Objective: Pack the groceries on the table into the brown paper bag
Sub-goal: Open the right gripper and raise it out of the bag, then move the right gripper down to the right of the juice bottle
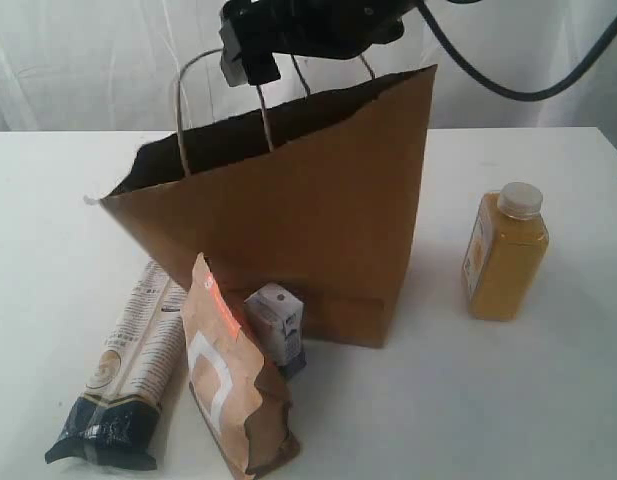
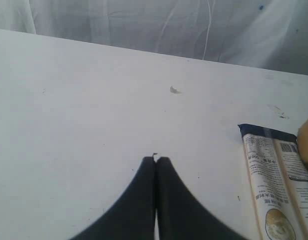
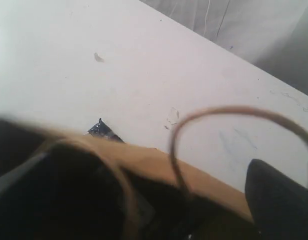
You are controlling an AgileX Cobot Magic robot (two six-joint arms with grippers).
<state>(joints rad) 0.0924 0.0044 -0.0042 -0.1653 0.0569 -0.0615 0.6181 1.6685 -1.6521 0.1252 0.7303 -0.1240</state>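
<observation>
The tall brown paper bag (image 1: 318,230) stands open in the middle of the white table (image 1: 508,410). My right gripper (image 1: 253,72) hangs just above its mouth, by the twisted handles (image 3: 233,112). Its jaws are open wide over the dark inside (image 3: 158,210), with one finger (image 3: 278,200) outside the rim and the bag's rim and a twisted handle seen between them. A long pasta packet (image 1: 133,360), a brown-orange pouch (image 1: 233,385) and a small white-blue carton (image 1: 278,325) lie in front of the bag. The yellow juice bottle (image 1: 504,255) stands upright to the bag's right. My left gripper (image 2: 155,160) is shut and empty over bare table, beside the pasta packet (image 2: 273,180).
White curtains hang behind the table's far edge. The right arm's black cable (image 1: 508,80) arcs over the bag's upper right corner. A small scrap (image 2: 174,90) lies on the tabletop ahead of the left gripper.
</observation>
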